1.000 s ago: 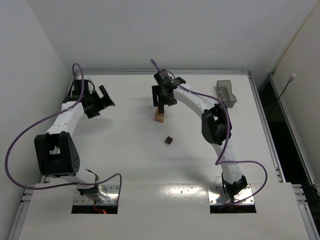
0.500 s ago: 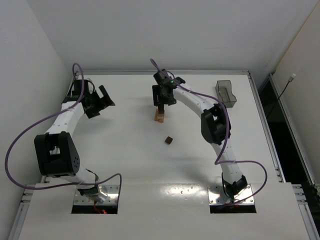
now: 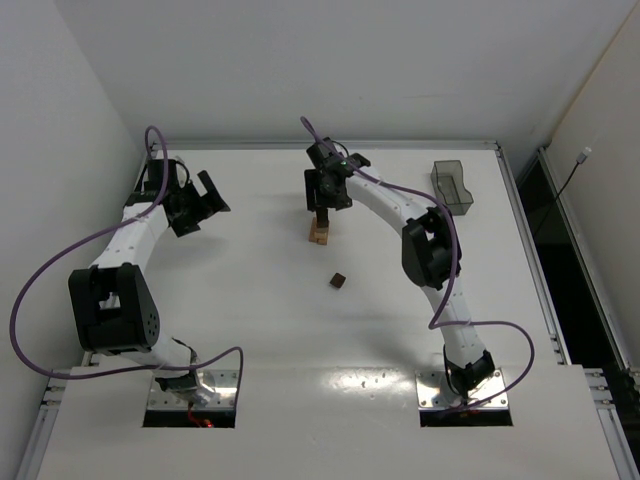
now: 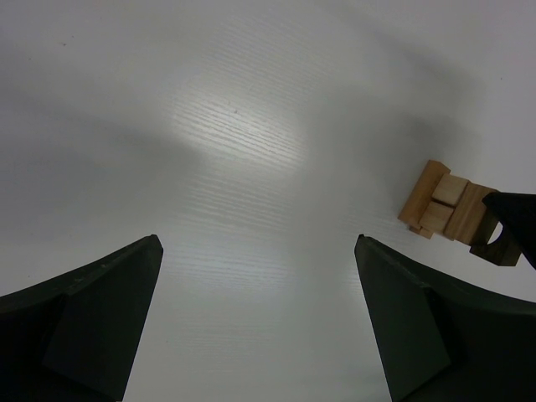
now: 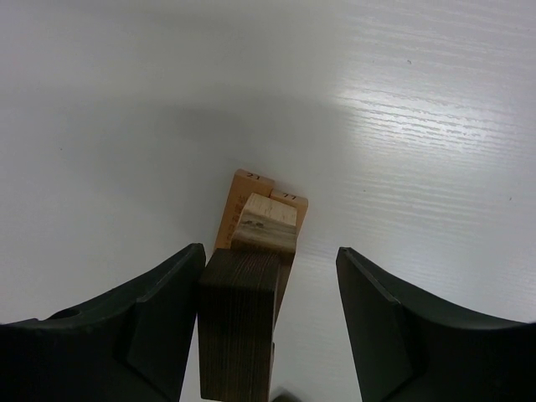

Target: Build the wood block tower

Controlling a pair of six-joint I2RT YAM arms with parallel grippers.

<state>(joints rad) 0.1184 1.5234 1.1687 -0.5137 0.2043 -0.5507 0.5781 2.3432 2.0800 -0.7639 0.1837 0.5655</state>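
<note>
The tower (image 3: pixel 320 232) stood mid-tabletop (image 3: pixel 250 330), toward the far side, with tan blocks below and a dark block (image 5: pixel 239 327) on top. The right pincer (image 5: pixel 268 251) straddled that dark block, spread. One finger (image 5: pixel 142 327) lay against the block, and the other stood apart, with tabletop showing between. A loose dark cube (image 3: pixel 339 280) lay near the tower, on its near side. The left pincer (image 4: pixel 260 318) hung spread wide above the tabletop, well to the tower's left. A tray (image 3: pixel 453 185) sat at the far right.

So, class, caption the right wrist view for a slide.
Dark block sits atop the tan stack, between the right gripper's open fingers.
</note>
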